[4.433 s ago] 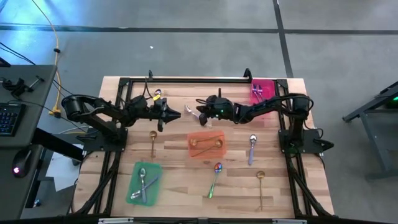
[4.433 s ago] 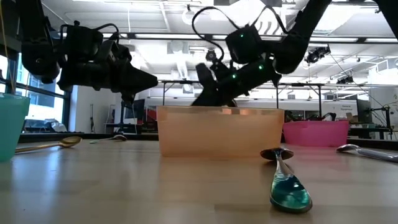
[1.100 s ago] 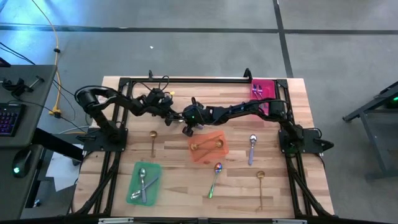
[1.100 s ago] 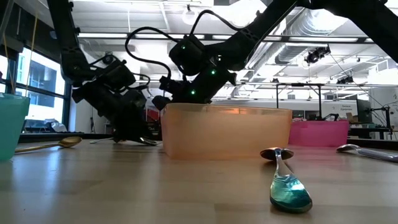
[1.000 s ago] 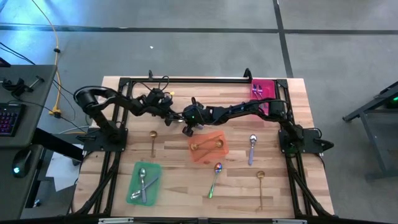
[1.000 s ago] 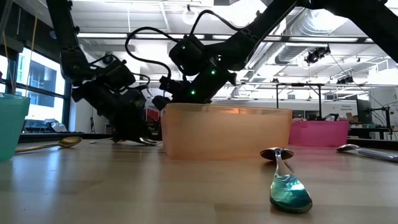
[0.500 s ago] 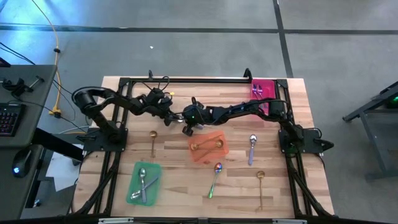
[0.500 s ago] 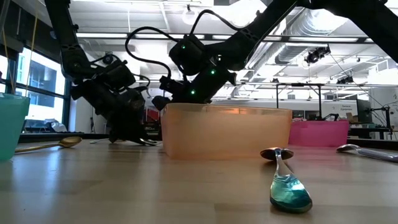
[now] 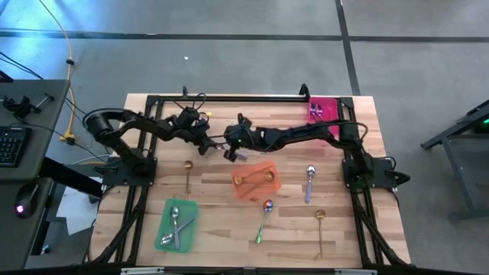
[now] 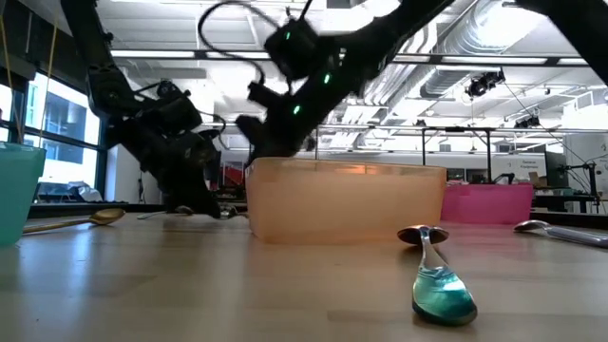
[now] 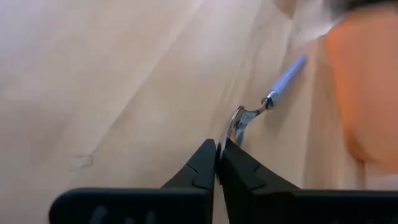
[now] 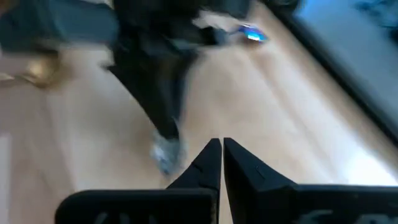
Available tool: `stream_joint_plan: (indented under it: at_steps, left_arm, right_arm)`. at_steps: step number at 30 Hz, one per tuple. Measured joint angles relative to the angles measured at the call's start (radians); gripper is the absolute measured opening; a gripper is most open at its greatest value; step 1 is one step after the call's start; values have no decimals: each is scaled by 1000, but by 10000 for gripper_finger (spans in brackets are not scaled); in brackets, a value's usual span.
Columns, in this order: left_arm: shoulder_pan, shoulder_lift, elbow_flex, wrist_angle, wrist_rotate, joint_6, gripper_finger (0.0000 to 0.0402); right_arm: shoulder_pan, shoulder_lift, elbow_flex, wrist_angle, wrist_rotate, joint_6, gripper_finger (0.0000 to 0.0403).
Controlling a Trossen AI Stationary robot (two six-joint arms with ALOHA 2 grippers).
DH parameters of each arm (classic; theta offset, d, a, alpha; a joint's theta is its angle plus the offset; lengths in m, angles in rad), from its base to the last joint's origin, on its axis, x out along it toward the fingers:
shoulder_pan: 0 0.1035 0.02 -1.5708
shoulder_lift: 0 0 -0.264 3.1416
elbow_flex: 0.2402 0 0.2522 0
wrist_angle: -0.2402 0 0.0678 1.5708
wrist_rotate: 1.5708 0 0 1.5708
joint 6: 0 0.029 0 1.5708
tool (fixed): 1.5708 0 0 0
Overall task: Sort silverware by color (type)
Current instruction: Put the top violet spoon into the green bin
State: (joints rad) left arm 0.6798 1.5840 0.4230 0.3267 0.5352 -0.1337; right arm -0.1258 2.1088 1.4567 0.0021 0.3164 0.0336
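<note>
Wooden bench [image 9: 214, 206]: left gripper [image 11: 217, 151], jaws clamped on purple-handled spoon [image 11: 261, 107], beside orange tray [image 9: 255, 180]. Right gripper [image 12: 221, 147], jaws pressed together, raised nearby.

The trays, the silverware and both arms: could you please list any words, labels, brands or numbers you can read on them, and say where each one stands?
None: no text can be read in any view.
The green tray, orange tray and pink tray show no label.
The purple-handled spoon held by the left pincer shows no marking.
The arms show only green lights.
</note>
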Motion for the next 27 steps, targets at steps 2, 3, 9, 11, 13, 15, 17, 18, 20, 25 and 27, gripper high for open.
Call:
stream_joint_plan:
  at_steps: [2,3,9,11,13,15,17,18,20,25,27]
  left_arm:
    - [4,-61,2,-34,-2,14,3]
    - [9,-96,3,-63,-2,24,3]
    - [1,-342,39,-378,-8,77,1]
    - [-23,-416,71,-467,-46,82,1]
    - [-51,-485,104,-551,-74,77,1]
    - [-85,-546,149,-633,-103,58,1]
    - [-127,-589,188,-710,-138,33,1]
    - [-150,-611,207,-753,-154,21,1]
    - [-198,-648,254,-825,-168,9,1]
    - [-350,-679,382,-1059,-179,-2,1]
    - [-421,-677,435,-1160,-176,-3,1]
  right_arm:
    - [5,-48,0,-67,62,-13,0]
    - [7,-67,0,-93,94,-21,0]
    - [-5,-158,-18,-135,162,-65,0]
    - [-21,-177,-65,-87,162,-66,0]
    - [-42,-200,-132,-8,158,-48,0]
    - [-63,-224,-215,100,152,-23,0]
    - [-80,-257,-306,206,145,12,0]
    - [-86,-274,-350,254,146,28,0]
    - [-93,-310,-433,349,137,61,0]
    - [-90,-390,-592,483,126,98,0]
    - [-85,-418,-634,506,125,98,0]
